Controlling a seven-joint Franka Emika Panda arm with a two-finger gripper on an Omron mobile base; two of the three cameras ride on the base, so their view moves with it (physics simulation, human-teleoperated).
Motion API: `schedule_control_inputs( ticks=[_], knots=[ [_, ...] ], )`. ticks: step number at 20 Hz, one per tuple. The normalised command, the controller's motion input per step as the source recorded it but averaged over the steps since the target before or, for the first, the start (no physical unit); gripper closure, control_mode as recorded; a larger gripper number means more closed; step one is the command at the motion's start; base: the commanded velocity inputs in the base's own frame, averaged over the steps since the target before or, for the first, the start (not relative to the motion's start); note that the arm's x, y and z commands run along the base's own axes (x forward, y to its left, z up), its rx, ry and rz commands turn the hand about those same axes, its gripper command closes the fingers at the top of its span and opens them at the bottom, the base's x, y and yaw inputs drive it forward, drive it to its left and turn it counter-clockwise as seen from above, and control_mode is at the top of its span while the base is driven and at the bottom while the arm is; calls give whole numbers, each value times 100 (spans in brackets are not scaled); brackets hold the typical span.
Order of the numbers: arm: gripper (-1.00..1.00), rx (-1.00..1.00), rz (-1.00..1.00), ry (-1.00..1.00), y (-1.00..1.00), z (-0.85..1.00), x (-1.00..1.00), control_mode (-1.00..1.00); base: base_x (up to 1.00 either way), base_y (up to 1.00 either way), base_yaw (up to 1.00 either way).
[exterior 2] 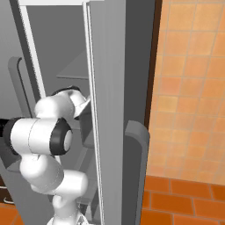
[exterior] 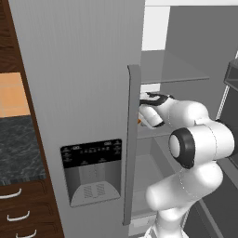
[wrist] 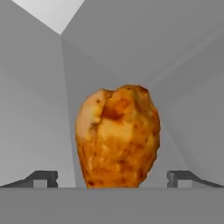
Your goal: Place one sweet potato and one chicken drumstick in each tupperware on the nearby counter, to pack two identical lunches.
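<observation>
Gripper (wrist: 112,178) inside the grey fridge (exterior: 83,69).
Its jaws stand wide apart around a glossy orange-brown chicken drumstick (wrist: 117,136), not clamping it.

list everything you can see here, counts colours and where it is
chicken drumstick: one, glossy orange-brown, inside the fridge, straight ahead of the claw between its two fingertips in the hand view; a small orange bit shows past the door edge in the left base view
fridge doors: two, grey, each with a long vertical handle, the left one with a dark dispenser panel
fridge shelves: pale grey, inside the open fridge
counter: one, dark marbled stone, left of the fridge
drawers: dark wood, curved silver handles, under the counter
wall tiles: orange, right of the fridge
arm: one, white with dark joints, reaching into the fridge
claw: one, dark fingertips, open
</observation>
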Motion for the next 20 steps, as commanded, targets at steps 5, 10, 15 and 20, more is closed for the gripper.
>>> schedule_control_inputs(
  ticks=[5, 10, 15, 20],
  knots=[
    [-100, 0, 0, 0, 0, -31, 39, -100, 0, 0, 0],
    [-100, -2, 0, 0, 6, -48, 8, -100, 0, 0, 0],
    [-100, -3, 1, -2, 1, -37, -38, -100, 0, 0, 0],
    [100, -3, 4, -1, 1, -32, -31, -100, 0, 0, 0]
  ],
)
